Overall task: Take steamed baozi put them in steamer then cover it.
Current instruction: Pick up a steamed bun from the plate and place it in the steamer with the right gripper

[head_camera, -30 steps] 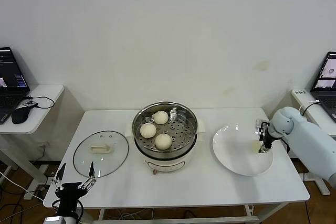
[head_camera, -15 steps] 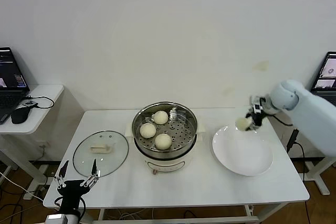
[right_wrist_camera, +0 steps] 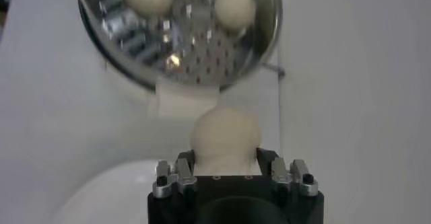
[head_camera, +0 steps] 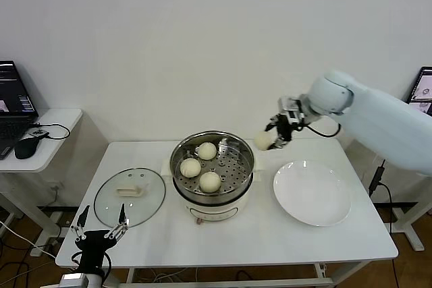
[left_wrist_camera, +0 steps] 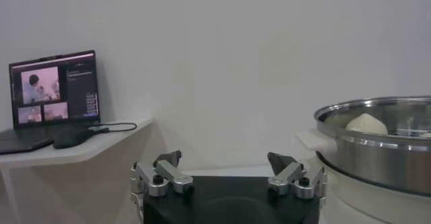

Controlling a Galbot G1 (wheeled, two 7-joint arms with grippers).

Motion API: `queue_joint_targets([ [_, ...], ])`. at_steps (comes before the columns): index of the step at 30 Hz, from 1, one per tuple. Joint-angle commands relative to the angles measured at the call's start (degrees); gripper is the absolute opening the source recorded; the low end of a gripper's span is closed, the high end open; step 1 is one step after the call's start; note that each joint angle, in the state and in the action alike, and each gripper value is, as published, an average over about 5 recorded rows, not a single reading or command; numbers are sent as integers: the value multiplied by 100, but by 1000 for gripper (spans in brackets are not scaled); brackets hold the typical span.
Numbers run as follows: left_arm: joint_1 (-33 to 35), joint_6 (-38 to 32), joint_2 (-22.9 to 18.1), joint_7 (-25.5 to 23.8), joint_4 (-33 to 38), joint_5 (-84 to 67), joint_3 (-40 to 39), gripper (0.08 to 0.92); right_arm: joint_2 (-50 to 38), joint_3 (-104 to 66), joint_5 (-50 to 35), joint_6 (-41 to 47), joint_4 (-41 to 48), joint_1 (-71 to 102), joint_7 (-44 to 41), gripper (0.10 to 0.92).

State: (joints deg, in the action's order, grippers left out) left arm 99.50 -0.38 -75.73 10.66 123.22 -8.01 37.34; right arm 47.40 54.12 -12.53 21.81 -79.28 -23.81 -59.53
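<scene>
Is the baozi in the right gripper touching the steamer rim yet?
Apart. The head view shows the baozi held in the right gripper in the air beside the steamer, with wall visible between them; the right wrist view shows table between them.

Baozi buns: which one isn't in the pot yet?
The round white-cream baozi gripped in the right gripper's fingers, in the air beside the shiny steel steamer. The other three sit on its perforated tray.

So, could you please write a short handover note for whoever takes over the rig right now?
Right end effector: shut on the fourth baozi, in the air just right of the steamer.
Left end effector: open, parked at the table's front-left edge, near the cover.
Done: three baozi on the steamer tray; the plate holds none.
Left: place the fourth baozi, then put the cover on.
</scene>
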Motion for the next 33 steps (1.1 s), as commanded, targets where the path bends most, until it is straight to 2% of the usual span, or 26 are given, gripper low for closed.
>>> queue_joint_targets([
  [1,-6,-6,-5,1,-33,-6,11,823,1113,767,-859,355,-20,-525,406,585],
  [7,27,-16,-1,1,-6,-26,53,823,1426,1053,-741,539,169,-159,534,586],
  [24,-27,-21,1,0,-49,-60,56,823,1771,921,99,171,1115,263,477,594],
  [33,-55,-19,10,-2,-86,-70,62,823,1872,799,330,309,1322,399,549,591],
])
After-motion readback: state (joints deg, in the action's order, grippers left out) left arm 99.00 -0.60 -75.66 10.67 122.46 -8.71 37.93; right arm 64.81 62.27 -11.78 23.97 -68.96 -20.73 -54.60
